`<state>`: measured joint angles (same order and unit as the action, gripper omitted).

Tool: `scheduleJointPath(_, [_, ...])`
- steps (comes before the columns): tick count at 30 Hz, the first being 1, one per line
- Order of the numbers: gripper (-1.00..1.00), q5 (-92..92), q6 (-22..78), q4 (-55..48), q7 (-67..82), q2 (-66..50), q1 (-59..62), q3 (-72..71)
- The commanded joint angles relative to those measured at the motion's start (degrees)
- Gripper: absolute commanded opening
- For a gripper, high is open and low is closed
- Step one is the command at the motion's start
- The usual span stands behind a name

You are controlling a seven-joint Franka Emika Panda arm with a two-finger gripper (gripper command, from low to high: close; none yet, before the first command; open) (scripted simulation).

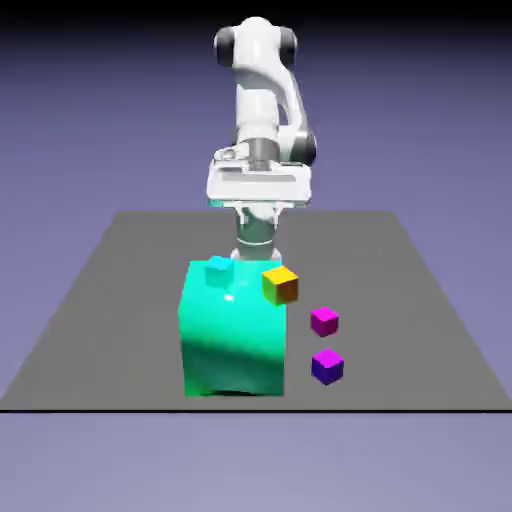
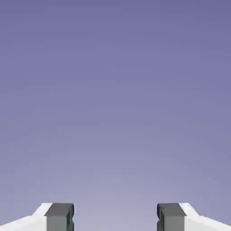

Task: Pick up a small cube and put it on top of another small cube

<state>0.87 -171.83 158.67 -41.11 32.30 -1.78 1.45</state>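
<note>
The small violet-blue cube [image 1: 327, 366] lies on the grey table [image 1: 430, 330] near its front edge, toward the exterior view's right. The other small cube, bright magenta-pink [image 1: 324, 320], sits just behind it, with a narrow gap between them. Neither cube is touched. The white arm [image 1: 258, 120] stands behind the big teal block, well away from both cubes, and its fingers do not show plainly in the exterior view. In the hand view my gripper [image 2: 115, 219] is open: the two grey fingertips [image 2: 59, 217] stand wide apart with only the plain backdrop between them.
A big teal block [image 1: 232, 335] stands in the middle of the table, to the left of the two cubes. A small cyan cube [image 1: 219, 270] rests on its top. A yellow-orange cube [image 1: 281, 285] shows at the block's upper right corner.
</note>
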Motion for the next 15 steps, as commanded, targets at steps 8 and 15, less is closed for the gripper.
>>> scheduleJointPath(8, [0.00, -0.2, 14.5, -13.4, 5.3, -16.6, -6.4, 0.9])
scheduleJointPath(15, [0.00, -1.4, 25.2, -23.0, 8.6, -31.1, -11.0, 0.3])
